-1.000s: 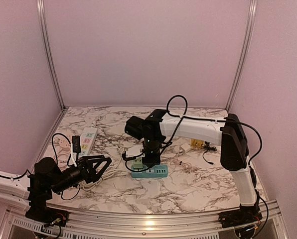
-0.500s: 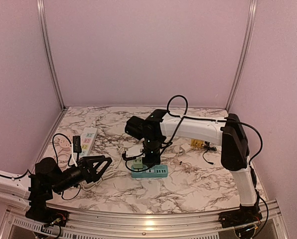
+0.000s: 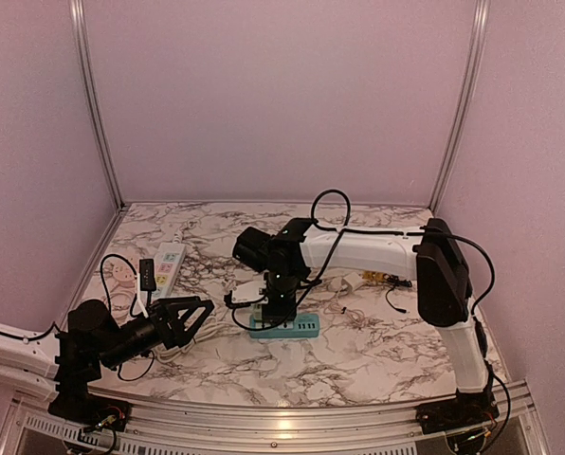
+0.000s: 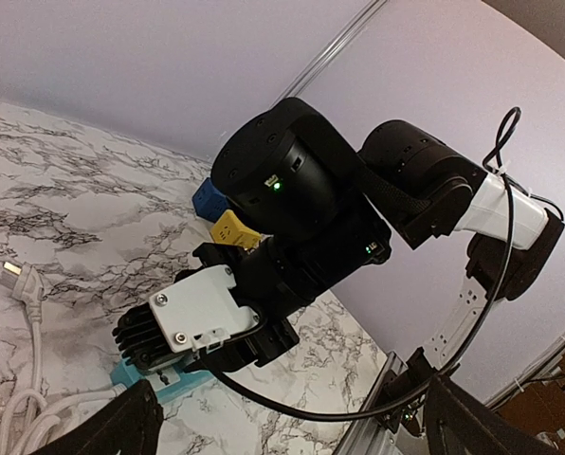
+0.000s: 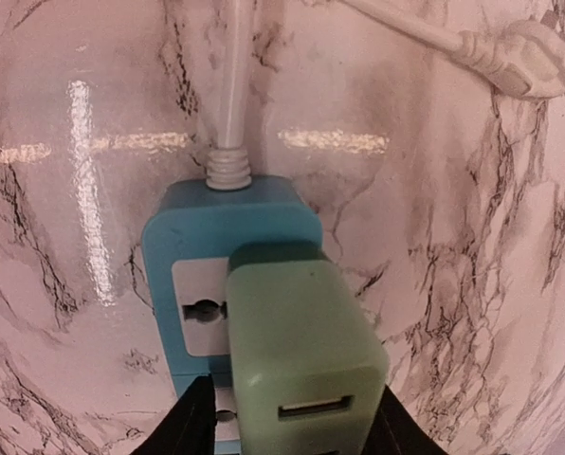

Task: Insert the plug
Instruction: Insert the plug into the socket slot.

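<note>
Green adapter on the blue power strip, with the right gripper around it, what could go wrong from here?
1. The right gripper flanks the green adapter closely. If it lifts while rubbing the sides, the adapter may tilt or pull out of the blue power strip.
2. Whether the adapter is fully seated cannot be told, so it may be only partly in.
3. The strip lies loose on the marble table, so a sideways nudge could drag it.

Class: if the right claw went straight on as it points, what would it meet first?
The right claw points down at the pale green boxy adapter on the blue plastic power strip; it would likely meet that first.
</note>
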